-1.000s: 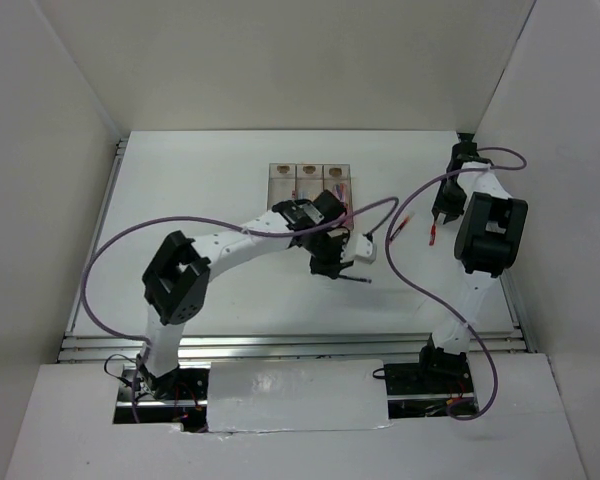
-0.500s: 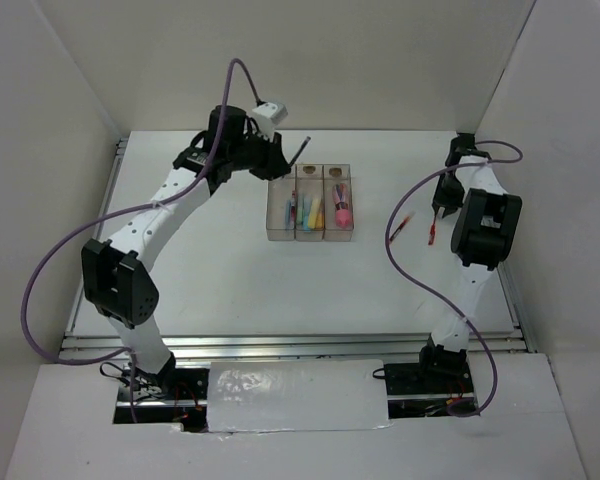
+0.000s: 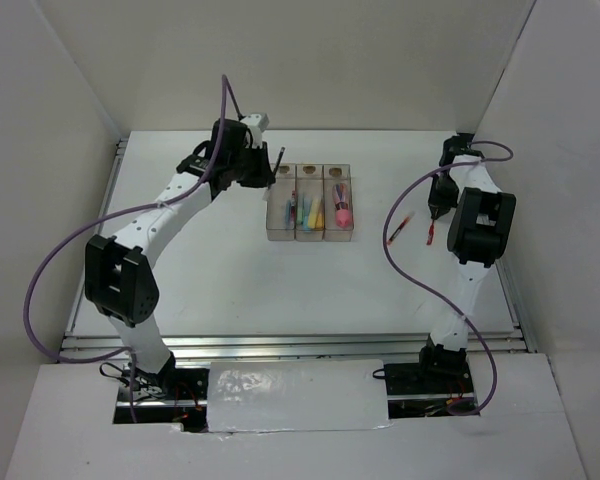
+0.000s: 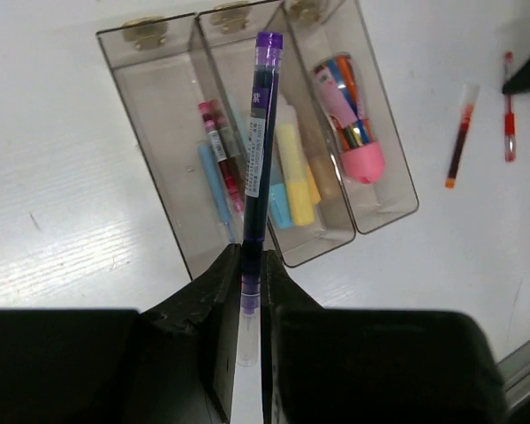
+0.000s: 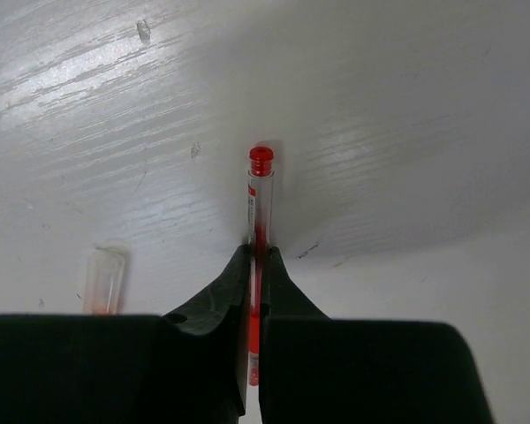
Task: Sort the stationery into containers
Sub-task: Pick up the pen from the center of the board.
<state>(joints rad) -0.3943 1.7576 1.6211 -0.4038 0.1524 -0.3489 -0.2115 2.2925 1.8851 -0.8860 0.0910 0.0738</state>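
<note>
Delivery step: the left hand point(image 4: 247, 265) is clamping the dark purple pen point(image 4: 261, 132) above the clear bins point(image 4: 163, 132). We are judging that lowering and release come next. The right hand point(image 5: 257, 261) is pinching a thin red pen point(image 5: 260, 190) lying on the surface point(image 5: 380, 132), and a lift is due.

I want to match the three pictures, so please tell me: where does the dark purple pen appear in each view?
Top external: dark purple pen is upper centre-left, in the left gripper, at the far left corner of the clear bins.
Left wrist: centre, running up the picture in front of the bins.
Right wrist: not in it.
Shared landmark: thin red pen, right of the bins, top right, centre.
</note>
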